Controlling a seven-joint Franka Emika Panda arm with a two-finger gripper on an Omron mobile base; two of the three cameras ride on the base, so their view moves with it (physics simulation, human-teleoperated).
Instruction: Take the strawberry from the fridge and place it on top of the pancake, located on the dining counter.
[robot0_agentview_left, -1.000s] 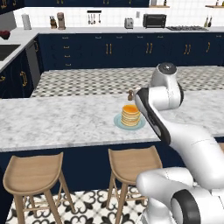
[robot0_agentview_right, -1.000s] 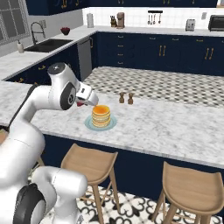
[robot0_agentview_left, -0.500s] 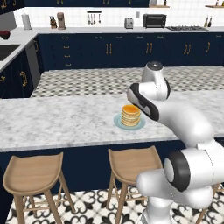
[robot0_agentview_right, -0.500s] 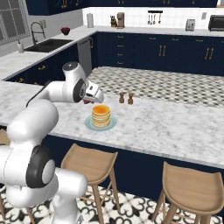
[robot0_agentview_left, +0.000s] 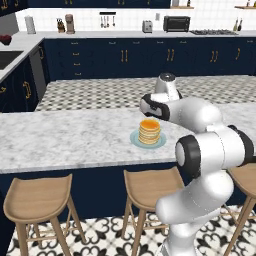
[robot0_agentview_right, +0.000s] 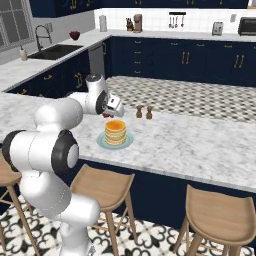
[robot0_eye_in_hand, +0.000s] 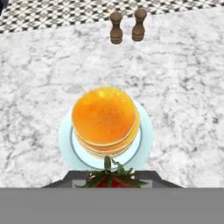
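Left base view: the pancake (robot0_agentview_left: 149, 131) sits on its plate (robot0_agentview_left: 136, 141) near the dining counter's (robot0_agentview_left: 65, 142) front edge.

Right base view: the gripper (robot0_agentview_right: 111, 111) hovers just beside the stack.

Hand view: the strawberry (robot0_eye_in_hand: 112, 176) is clenched between the fingers, beside the plate's edge; two wooden shakers (robot0_eye_in_hand: 127, 27) stand near the far edge.

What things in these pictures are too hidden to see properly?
- The strawberry: in the hand view only its green leaves and a bit of red show; the grey band cuts off the rest.
- The gripper: in the right base view its fingertips are too small to tell open from shut.
- The plate: in the left base view the pancake hides part of it.
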